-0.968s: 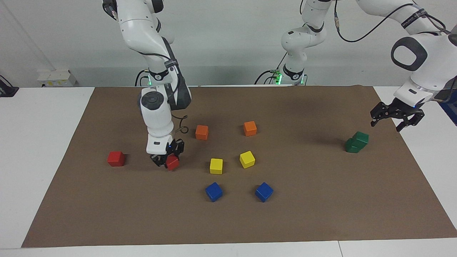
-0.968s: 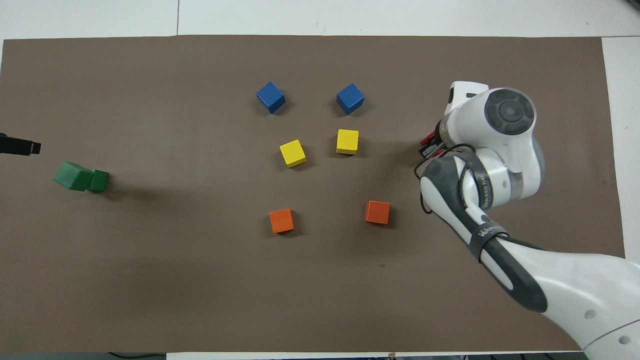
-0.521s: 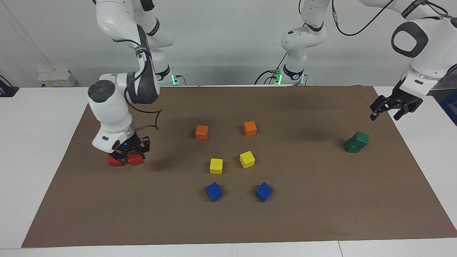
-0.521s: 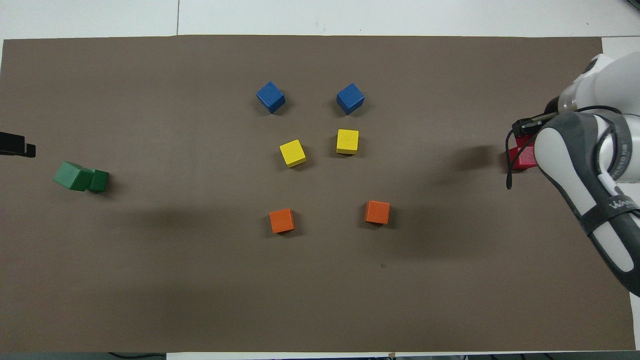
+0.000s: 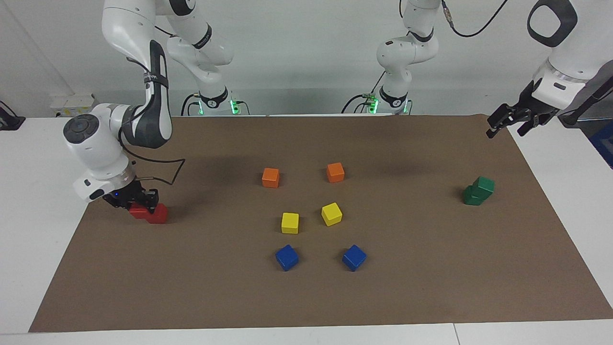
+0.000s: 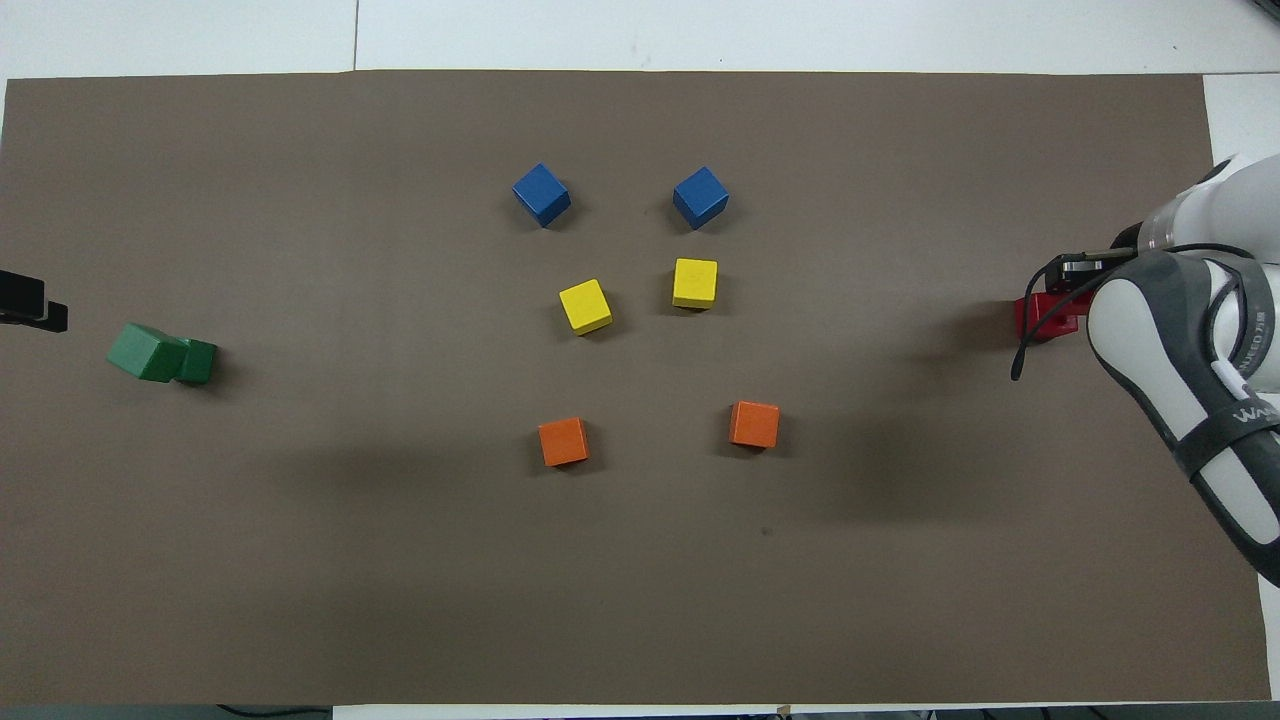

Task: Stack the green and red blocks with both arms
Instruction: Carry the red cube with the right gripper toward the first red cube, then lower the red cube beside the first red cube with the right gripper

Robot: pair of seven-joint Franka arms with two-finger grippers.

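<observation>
The right hand (image 5: 136,203) is shut on a red block (image 5: 137,211). It holds this block low, at the right arm's end of the table (image 5: 43,201). The other red block (image 5: 158,213) sits on the brown mat (image 5: 306,297), touching the held one or just beside it. The held block does not look like it is on top yet. It looks more off to one side.

To do this step well, I think the hand should lift the block a little. Then it should line it up right over the other red block, with the edges matching, and set it down flat. It should let go only when the block rests well, and then go straight up so nothing gets bumped.

In the middle are the orange (image 5: 270,177), yellow (image 5: 289,223) and blue blocks (image 5: 287,257), not part of this job.

At the left arm's end, the two green blocks (image 5: 478,190) are stacked, the top one a bit crooked. The left hand (image 5: 511,120) is open and holds nothing. It hangs high, well apart from them, waiting.
</observation>
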